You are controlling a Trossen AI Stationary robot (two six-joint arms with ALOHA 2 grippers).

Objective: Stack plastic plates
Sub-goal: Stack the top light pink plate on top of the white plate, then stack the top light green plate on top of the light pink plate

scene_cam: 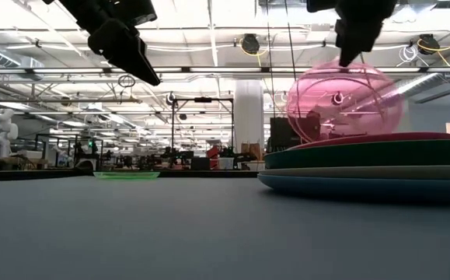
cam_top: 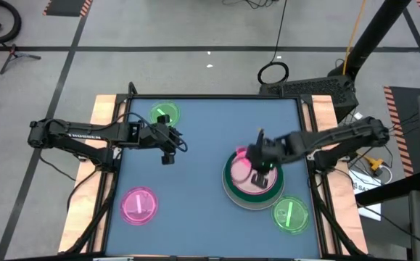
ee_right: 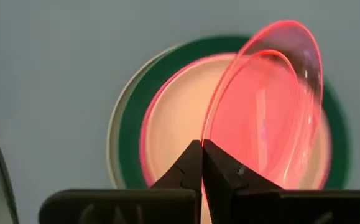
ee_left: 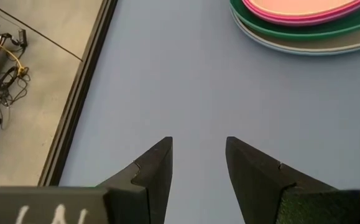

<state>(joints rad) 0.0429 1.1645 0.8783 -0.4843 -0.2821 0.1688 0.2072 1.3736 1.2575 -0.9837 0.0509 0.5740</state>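
A stack of plates [cam_top: 253, 190] sits toward the table's right side: a blue one at the bottom, then cream, green and pink [scene_cam: 364, 138]. My right gripper [ee_right: 201, 144] hovers over it, shut on a small translucent pink plate [scene_cam: 345, 101] that stands on edge. My left gripper [ee_left: 198, 146] is open and empty above bare table left of centre [cam_top: 167, 156]. Three small translucent plates lie flat on the table: green [cam_top: 165, 114] at the far left, pink [cam_top: 138, 204] at the near left, green [cam_top: 291, 214] near the stack. My right gripper pinches the rim [ee_right: 206, 135] of the translucent pink plate between its two fingers, coming from above and pointing down [scene_cam: 347, 54]. The plate hangs below the fingers, steeply tilted on edge. Its lower edge reaches the top pink plate of the stack; I cannot tell whether it touches.
The blue table top has a black raised edge [ee_left: 83, 93] with wooden side boards [cam_top: 102, 109] beyond it. Bare table lies between the two arms and along the near edge. Cables and floor lie past the table's edge [ee_left: 5, 62].
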